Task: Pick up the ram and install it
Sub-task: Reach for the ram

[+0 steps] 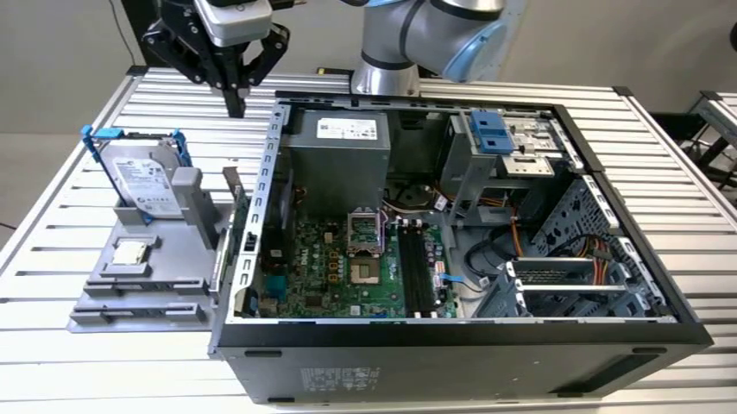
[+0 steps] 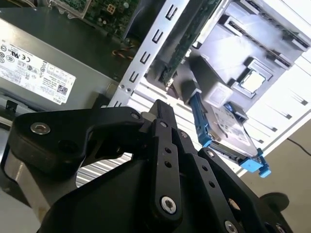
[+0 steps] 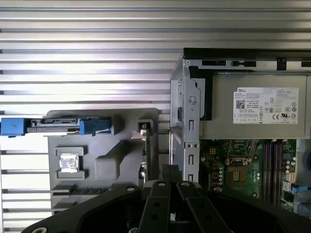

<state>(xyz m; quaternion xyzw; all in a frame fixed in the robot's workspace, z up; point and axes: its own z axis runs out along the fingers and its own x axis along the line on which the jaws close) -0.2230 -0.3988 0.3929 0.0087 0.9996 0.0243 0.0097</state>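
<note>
In the first wrist view the gripper (image 3: 170, 171) has its fingers drawn together with nothing between them. The ram (image 3: 146, 151) stands on edge in the grey holder (image 3: 114, 145), well away from the fingertips and untouched. The computer case (image 3: 187, 121) is on the gripper's other side, and the hard drive (image 3: 53, 125) sits beyond the ram.

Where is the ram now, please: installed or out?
Out: the ram stands on edge in the grey holder outside the case.
</note>
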